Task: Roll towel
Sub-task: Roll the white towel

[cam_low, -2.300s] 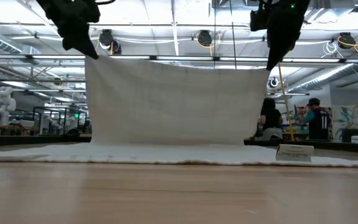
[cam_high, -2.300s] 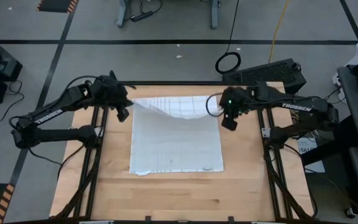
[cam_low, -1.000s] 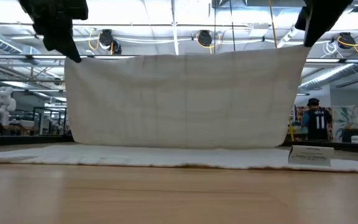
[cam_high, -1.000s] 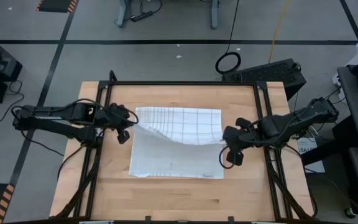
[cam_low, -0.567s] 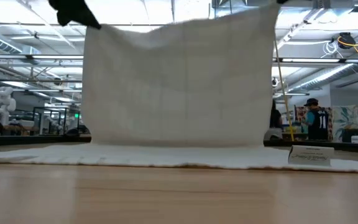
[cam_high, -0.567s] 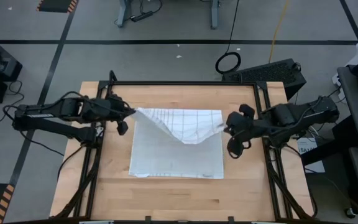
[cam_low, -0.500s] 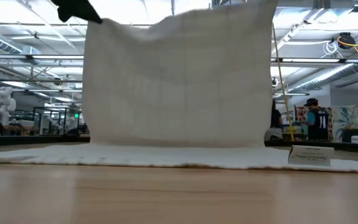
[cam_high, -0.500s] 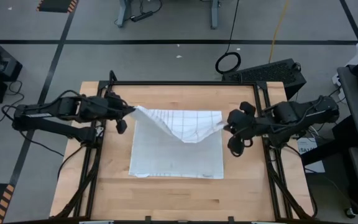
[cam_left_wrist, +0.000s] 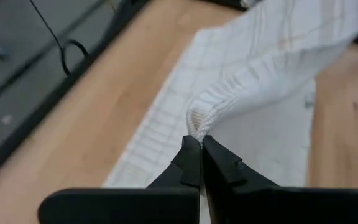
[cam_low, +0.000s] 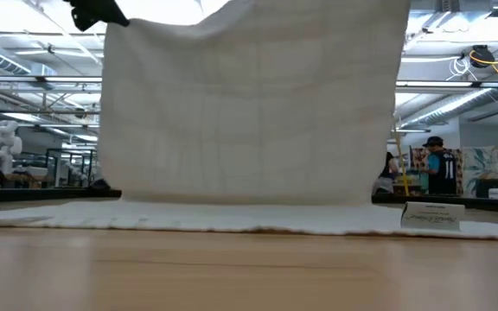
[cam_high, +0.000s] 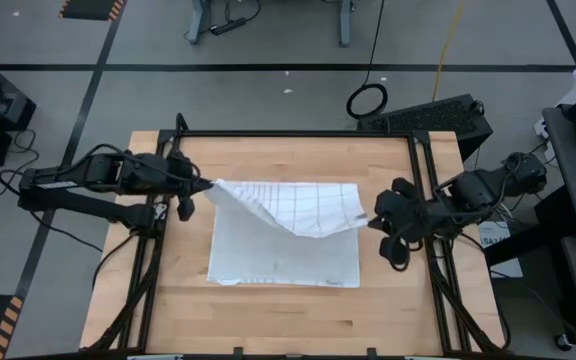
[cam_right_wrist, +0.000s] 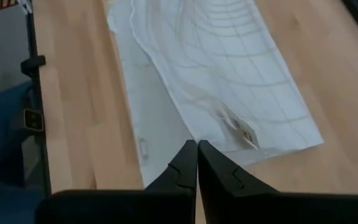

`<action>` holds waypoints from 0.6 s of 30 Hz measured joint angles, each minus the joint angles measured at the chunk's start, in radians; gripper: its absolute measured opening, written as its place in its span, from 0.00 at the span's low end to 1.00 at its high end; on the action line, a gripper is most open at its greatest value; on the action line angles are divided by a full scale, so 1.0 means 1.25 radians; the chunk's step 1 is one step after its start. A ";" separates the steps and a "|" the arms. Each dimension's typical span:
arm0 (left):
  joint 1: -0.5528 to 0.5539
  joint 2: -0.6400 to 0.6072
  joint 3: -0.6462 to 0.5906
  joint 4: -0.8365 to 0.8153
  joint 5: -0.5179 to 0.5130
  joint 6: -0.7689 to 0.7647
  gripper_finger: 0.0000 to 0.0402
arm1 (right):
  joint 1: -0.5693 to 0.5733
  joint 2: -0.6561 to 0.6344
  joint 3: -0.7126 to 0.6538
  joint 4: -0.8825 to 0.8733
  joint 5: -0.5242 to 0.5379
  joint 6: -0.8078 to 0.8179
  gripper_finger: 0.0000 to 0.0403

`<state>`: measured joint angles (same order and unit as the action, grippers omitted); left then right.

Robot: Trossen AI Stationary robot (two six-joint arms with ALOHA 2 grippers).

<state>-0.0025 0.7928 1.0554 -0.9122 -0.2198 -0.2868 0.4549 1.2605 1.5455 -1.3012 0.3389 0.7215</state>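
On the wooden table [cam_high: 288, 310], the left gripper [cam_left_wrist: 197, 144] and right gripper [cam_right_wrist: 196, 145], each pinched on a towel [cam_high: 283, 250] corner, had hoisted its far edge higher than a second earlier, so rolling hadn't really started.

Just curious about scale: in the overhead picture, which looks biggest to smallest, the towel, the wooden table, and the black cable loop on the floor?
1. The table, clearly largest.
2. The towel, lying within it.
3. The cable loop, smallest, though it lies on the floor, farther from the camera.

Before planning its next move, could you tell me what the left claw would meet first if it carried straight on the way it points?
Probably only the white grid-checked cloth towel itself: the left claw, shut on a raised corner, points across it toward the right claw. Depth is unclear.
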 joint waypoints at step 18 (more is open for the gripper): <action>-0.001 0.006 -0.134 -0.064 0.013 -0.060 0.01 | 0.070 0.211 0.000 -0.113 -0.006 0.042 0.00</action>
<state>-0.0036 0.8009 0.8879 -0.9926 -0.2036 -0.3615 0.5419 1.5247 1.5455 -1.4423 0.3317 0.7746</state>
